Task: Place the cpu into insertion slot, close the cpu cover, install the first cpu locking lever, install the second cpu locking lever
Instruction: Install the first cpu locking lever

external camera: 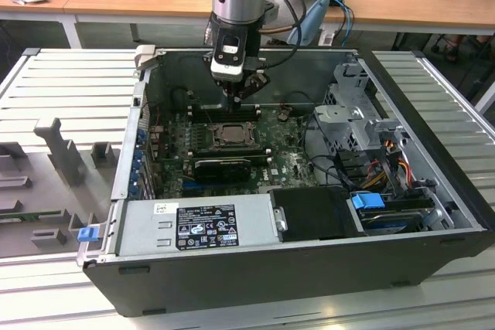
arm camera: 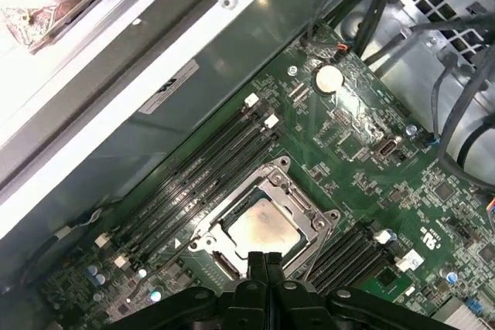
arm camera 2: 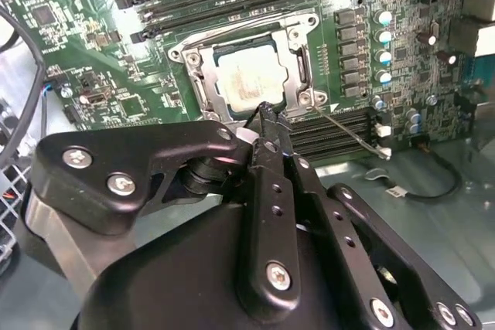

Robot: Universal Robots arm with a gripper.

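The pale square cpu [arm camera 2: 249,81] lies in the insertion slot [arm camera 2: 300,75] on the green board. The silvery cpu cover [arm camera 2: 199,76] lies flat around it, and the chip shows through the cut-out. A thin wire lever [arm camera 2: 352,133] sticks out from one corner of the socket over the black memory slots. My gripper [arm camera 2: 267,113] is shut with nothing in it, its tips just above the socket's rim beside that corner. In the first wrist view the gripper [arm camera: 267,262] meets at the edge of the cpu [arm camera: 261,228]. In the exterior view the gripper [external camera: 236,96] hangs above the socket [external camera: 230,135].
Long black memory slots [arm camera: 193,175] flank the socket on two sides. The open case's wall [external camera: 128,152] surrounds the board. A power supply [external camera: 193,226] sits at the front. A drive cage [external camera: 356,113] and cables [external camera: 371,168] stand at the exterior view's right. Capacitors [arm camera 2: 383,36] line the socket.
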